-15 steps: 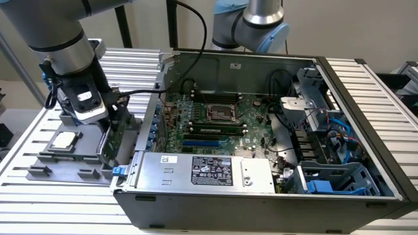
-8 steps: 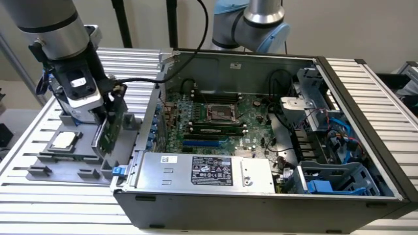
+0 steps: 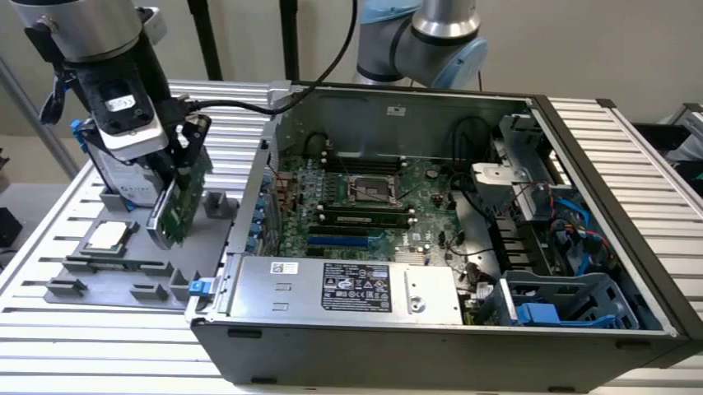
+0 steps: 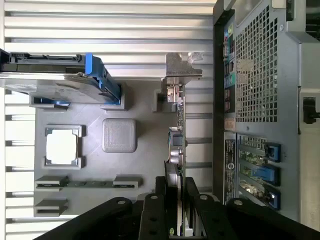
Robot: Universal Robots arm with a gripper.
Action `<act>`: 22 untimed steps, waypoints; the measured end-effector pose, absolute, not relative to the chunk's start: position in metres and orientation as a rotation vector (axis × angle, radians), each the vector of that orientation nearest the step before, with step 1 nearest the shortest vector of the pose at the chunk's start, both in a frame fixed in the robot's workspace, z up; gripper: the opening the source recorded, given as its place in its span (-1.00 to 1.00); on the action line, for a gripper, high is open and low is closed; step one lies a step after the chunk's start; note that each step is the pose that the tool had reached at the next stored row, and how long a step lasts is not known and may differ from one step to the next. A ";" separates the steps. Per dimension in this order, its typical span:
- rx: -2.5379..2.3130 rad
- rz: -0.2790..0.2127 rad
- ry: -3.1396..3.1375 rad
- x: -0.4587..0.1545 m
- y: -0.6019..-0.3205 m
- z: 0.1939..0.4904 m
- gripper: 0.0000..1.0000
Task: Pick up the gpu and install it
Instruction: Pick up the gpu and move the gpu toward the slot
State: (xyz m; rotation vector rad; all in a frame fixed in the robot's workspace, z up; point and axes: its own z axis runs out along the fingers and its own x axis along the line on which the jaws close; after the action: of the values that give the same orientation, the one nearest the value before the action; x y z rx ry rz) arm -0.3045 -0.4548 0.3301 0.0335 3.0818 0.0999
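The gpu (image 3: 179, 202) is a thin green card standing on edge and slightly tilted over the grey fixture plate (image 3: 121, 276), at the exterior view's left. My gripper (image 3: 176, 160) comes down on it from above and is shut on its top edge. In the wrist view the gpu (image 4: 176, 132) appears edge-on, with its grey metal bracket (image 4: 182, 67) at the far end and my gripper (image 4: 175, 190) clamped on the near end. I cannot tell whether the card's lower edge still touches its holder. The open computer case (image 3: 615, 164) lies beside it, with the green motherboard (image 3: 363, 193) inside.
On the fixture plate, a silver hard drive in a blue frame (image 4: 50, 85) stands beside a CPU chip (image 4: 62, 146) and small grey holders. The case's rear wall (image 4: 255, 90) runs close alongside the card. Inside the case are a power supply (image 3: 341, 284) and a blue drive cage (image 3: 561, 304).
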 end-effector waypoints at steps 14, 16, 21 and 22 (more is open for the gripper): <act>0.034 0.100 3.090 -0.278 -0.465 0.394 -1.00; 0.034 0.100 3.093 -0.270 -0.467 0.403 -1.00; 0.035 0.100 3.101 -0.250 -0.471 0.426 -1.00; 0.035 0.100 3.104 -0.246 -0.471 0.431 -1.00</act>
State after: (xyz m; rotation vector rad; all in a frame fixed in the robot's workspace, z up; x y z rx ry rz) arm -0.2459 -0.4714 0.4307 0.0350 3.1037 0.1001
